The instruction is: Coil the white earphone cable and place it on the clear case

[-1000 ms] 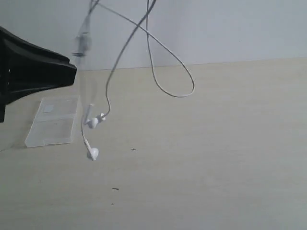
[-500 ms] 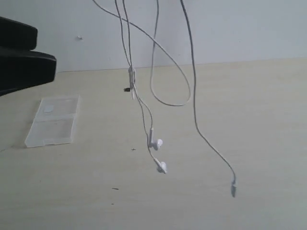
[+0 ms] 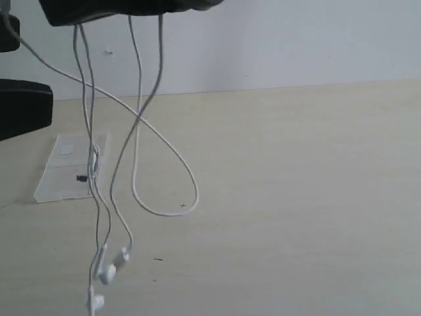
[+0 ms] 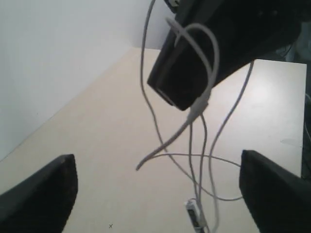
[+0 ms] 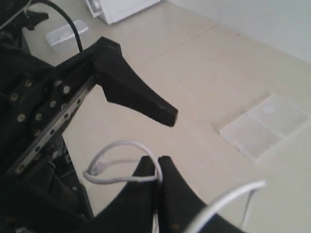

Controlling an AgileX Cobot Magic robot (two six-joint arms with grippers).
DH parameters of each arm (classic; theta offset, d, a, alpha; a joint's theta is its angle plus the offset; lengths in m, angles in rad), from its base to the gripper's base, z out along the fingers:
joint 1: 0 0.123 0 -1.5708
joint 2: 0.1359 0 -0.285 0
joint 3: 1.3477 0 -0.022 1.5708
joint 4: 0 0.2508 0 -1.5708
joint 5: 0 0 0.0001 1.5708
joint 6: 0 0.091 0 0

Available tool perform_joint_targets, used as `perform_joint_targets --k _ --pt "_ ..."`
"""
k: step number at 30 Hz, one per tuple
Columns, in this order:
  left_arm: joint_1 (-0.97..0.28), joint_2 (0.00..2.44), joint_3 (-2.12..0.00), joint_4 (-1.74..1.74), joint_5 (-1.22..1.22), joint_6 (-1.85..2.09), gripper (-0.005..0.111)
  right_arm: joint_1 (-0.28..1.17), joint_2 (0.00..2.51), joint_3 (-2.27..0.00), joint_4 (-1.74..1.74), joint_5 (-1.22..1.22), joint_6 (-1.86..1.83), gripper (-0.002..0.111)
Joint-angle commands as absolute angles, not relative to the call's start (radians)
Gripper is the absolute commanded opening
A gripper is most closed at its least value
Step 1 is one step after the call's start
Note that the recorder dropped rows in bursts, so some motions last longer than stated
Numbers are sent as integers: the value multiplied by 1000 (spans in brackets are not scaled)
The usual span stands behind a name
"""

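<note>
The white earphone cable (image 3: 138, 118) hangs in several strands from my right gripper (image 3: 125, 10), which has reached across to the top left and is shut on it. Its fingers pinch a small loop (image 5: 124, 145) of cable at the tips. A loop sags above the table (image 3: 172, 212), and both earbuds (image 3: 105, 271) dangle low at the front left. The inline remote (image 4: 195, 218) hangs beyond the wide-apart fingers of my open left gripper (image 4: 158, 194), which touches nothing. The clear case (image 3: 69, 172) lies open and flat behind the hanging strands, also seen at the clear case (image 5: 265, 124).
The pale wooden table (image 3: 302, 197) ends at a white wall (image 3: 296, 39) behind. A white box (image 5: 121, 7) and a small clear container (image 5: 65, 31) lie beyond the left arm in the right wrist view. My left gripper's fingers (image 3: 23, 108) stand at the left edge.
The right gripper has come into view at the top left, carrying the cable leftward. The earbuds have swung from mid-table to the front left, and the loop has dropped lower.
</note>
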State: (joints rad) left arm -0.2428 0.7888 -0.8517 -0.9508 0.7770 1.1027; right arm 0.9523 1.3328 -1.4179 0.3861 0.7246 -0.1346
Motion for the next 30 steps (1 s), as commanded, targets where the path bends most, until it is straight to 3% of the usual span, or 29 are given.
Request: perform_joint_targets --k 1,19,30 --pt "-243 781 -848 -948 783 1099 86 953 1377 -1500 244 902 19 0" --pt "-243 779 -848 -970 810 1099 86 953 1375 -1523 427 613 -253 0" --pt "-243 770 -848 -974 819 1096 86 953 1379 -1523 268 701 -137 0"
